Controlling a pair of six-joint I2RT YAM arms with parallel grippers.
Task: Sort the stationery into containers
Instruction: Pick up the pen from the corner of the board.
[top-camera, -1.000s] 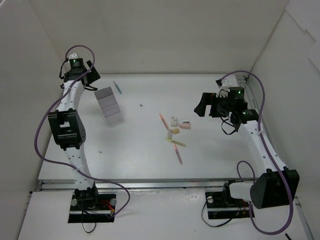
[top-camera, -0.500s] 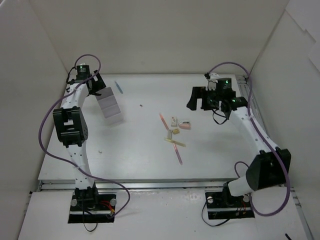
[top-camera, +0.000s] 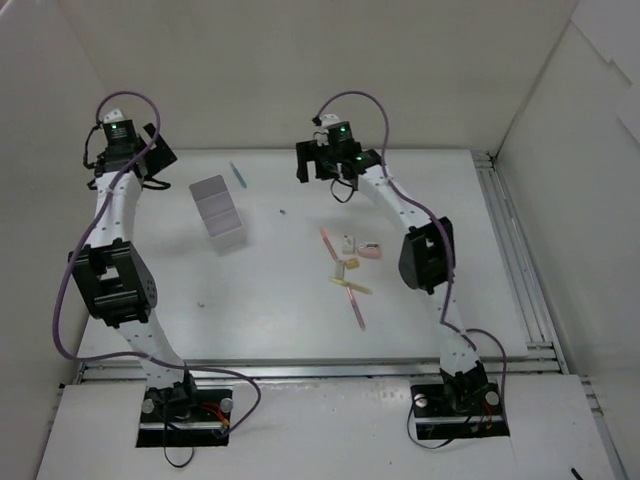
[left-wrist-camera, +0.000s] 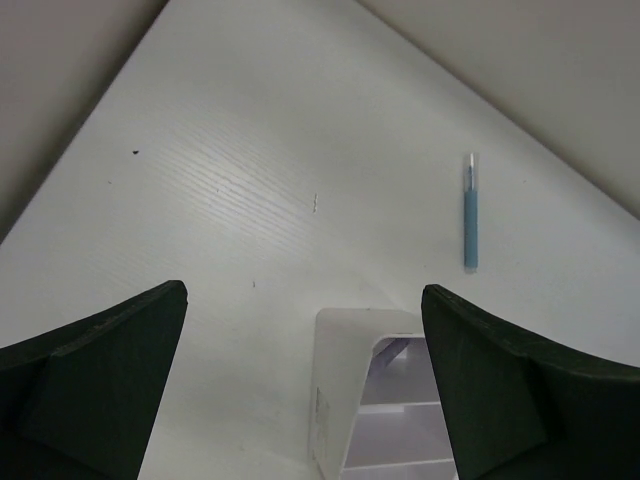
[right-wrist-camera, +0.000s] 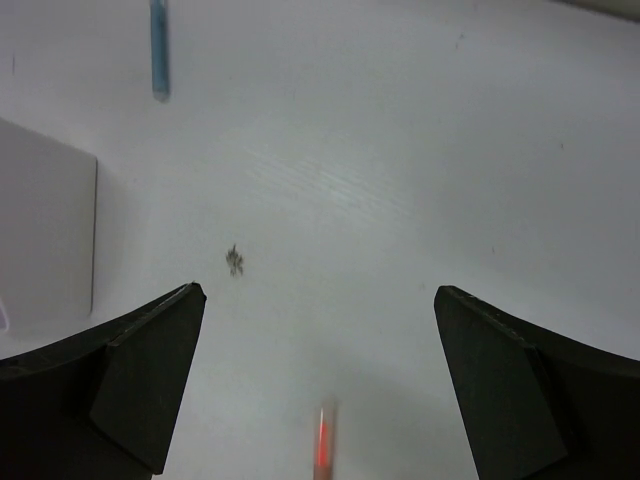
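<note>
The white organizer (top-camera: 218, 212) stands at the back left, its compartments empty as far as I can see. A blue pen (top-camera: 236, 175) lies just behind it. A pink pen (top-camera: 327, 243), white eraser (top-camera: 347, 241), pink eraser (top-camera: 368, 251), beige block (top-camera: 339, 268), yellow stick (top-camera: 350, 284) and another pink pen (top-camera: 356, 308) lie mid-table. My left gripper (top-camera: 155, 165) is open and empty, back-left of the organizer (left-wrist-camera: 370, 400), with the blue pen (left-wrist-camera: 470, 212) ahead. My right gripper (top-camera: 310, 165) is open and empty at the back centre, above the pink pen's tip (right-wrist-camera: 322, 445).
White walls close in the table at the back and both sides. A dark speck (right-wrist-camera: 235, 261) lies between the organizer (right-wrist-camera: 45, 240) and the pens. The blue pen (right-wrist-camera: 158, 50) shows at the top left of the right wrist view.
My right arm has swung from the right side of the table to the back centre. My left gripper has pulled back and left, away from the organizer.
</note>
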